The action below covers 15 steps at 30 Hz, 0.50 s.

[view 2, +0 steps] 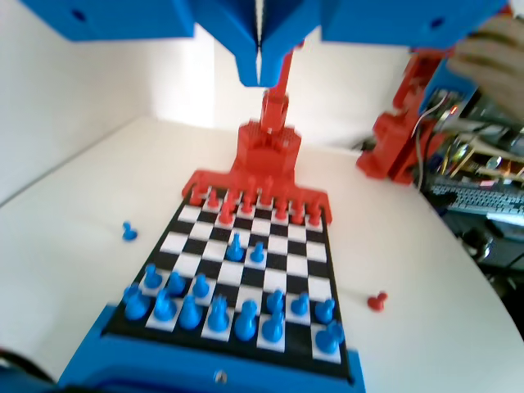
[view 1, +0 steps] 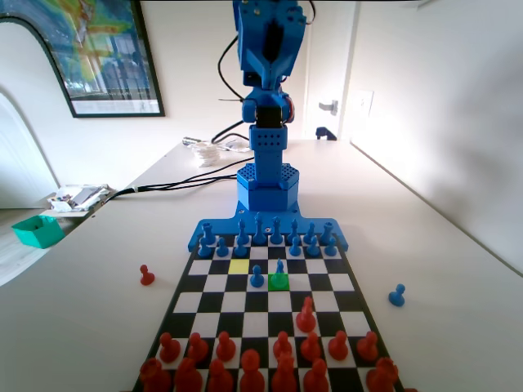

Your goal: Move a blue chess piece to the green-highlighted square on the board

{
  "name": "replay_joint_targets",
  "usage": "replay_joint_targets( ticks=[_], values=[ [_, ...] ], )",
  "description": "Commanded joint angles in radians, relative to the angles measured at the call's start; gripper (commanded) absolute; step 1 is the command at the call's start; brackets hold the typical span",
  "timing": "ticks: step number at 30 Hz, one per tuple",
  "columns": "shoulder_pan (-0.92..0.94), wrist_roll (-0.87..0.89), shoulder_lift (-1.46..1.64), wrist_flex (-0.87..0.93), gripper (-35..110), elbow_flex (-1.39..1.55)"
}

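Note:
The blue chess piece [view 1: 279, 269], slender with a tapered top, stands upright on the green-highlighted square [view 1: 279, 283] of the board [view 1: 353, 284], two rows out from the blue back ranks. In the wrist view the same piece [view 2: 235, 246] stands mid-board. My gripper [view 1: 274, 61] is raised high above the arm's base, well clear of the pieces. Its jaws [view 2: 259, 78] meet in a thin line, shut with nothing between them.
A round-headed blue pawn [view 1: 257, 278] stands just left of the green square, and a yellow square [view 1: 239, 265] lies one row behind it. A red pawn [view 1: 146, 275] and a blue pawn [view 1: 397, 295] lie off the board. A green bin [view 1: 38, 231] sits far left.

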Motion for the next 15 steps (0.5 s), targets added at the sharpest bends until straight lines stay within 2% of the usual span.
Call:
replay_joint_targets(
  ticks=[1,15],
  values=[
    [0.005,0.002,0.052,-0.014,1,0.006],
    [0.008,0.005,0.072,-0.020,1,0.008]
  ],
)
